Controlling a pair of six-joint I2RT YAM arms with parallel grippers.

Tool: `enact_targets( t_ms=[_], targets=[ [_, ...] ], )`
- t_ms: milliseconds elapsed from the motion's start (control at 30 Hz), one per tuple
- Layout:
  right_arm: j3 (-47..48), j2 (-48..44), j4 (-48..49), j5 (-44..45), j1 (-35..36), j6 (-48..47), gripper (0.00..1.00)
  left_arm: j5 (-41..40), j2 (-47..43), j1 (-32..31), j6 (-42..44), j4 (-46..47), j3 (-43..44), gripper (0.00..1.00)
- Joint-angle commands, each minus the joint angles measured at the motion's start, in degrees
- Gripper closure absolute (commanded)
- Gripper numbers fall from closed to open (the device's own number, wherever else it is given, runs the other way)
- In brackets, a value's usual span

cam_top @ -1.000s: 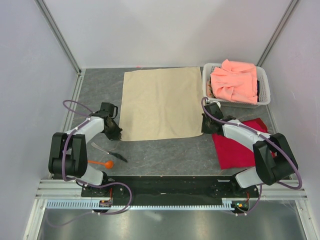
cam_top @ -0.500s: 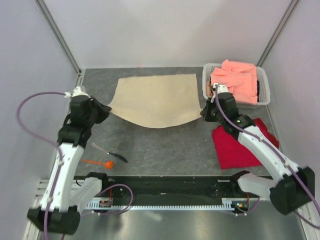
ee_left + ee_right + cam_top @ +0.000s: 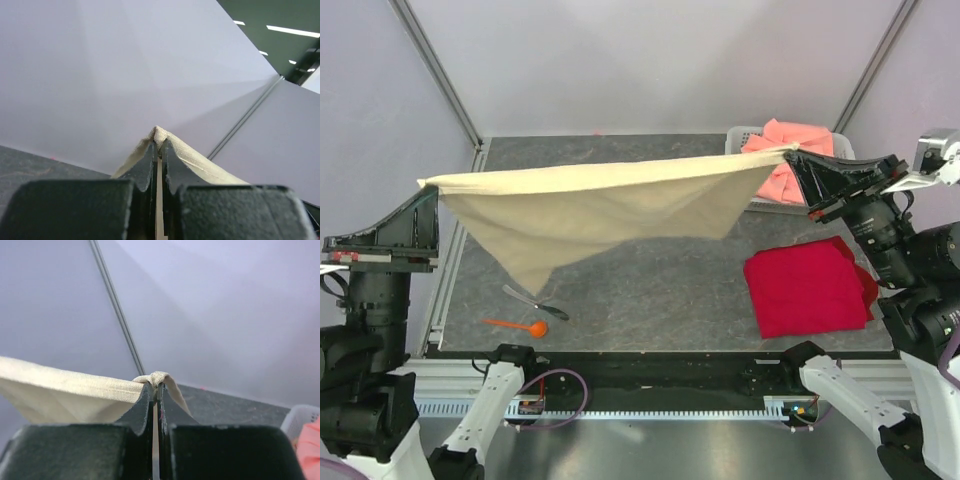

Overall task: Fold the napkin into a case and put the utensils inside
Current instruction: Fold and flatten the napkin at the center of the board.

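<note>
- While hanging in mid-air over the table [image 3: 660, 290], kept stretched by two corners: napkin [image 3: 590, 205], probably to lay flat for folding.
- Clamped tight on those corners: left gripper [image 3: 159, 149], right gripper [image 3: 156, 389].
- Lying front-left, clear of folding: spoon [image 3: 520, 325], dark utensil [image 3: 535, 302].

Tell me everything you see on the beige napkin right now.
The napkin is a plain beige-tan cloth, soft and unfolded, held up above the table. The left end effector and right end effector are each shut on a corner, pulling its top edge taut between them. The rest hangs slack, tapering to a low tip on the left.
</note>
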Motion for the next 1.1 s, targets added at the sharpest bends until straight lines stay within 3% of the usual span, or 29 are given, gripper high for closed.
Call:
enact_targets(
  t_ms=[0, 167, 267, 400, 633, 767, 933, 1067],
  targets=[
    [0.4, 7.1, 0.5, 2.8, 0.0, 3.2, 1.00, -3.4, 8.3, -0.2, 0.6, 1.4, -1.5, 0.98],
    [0.5, 17.6, 1.7, 8.9, 0.0, 3.3, 1.00, -6.4, 20.1, -0.1, -0.4, 4.7, -4.9, 0.98],
    [0.2, 25.6, 4.4, 12.1, -0.3, 1.6, 1.00, -6.6, 27.9, 0.1, 3.2, 8.8, -6.1, 0.98],
    [3.3, 40.0, 8.7, 13.8, -1.3, -0.5, 1.00, -3.6, 45.1, 2.2, 4.7, 13.4, -5.9, 0.98],
    [13.2, 62.0, 12.7, 12.4, -3.5, -4.4, 1.00, 10.9, 71.9, 8.3, 3.7, 18.0, 3.5, 0.98],
    [19.5, 73.3, 13.2, 10.8, -4.9, -5.2, 1.00, 14.6, 82.5, 9.1, 3.9, 18.8, 12.1, 0.98],
    [26.8, 80.6, 11.3, 8.9, -5.6, -6.4, 1.00, 17.0, 89.1, 10.1, 4.4, 18.1, 17.2, 0.98],
    [27.1, 81.5, 10.1, 7.8, -5.9, -6.3, 1.00, 17.5, 89.2, 11.0, 4.1, 17.3, 15.2, 0.98]
  ],
)
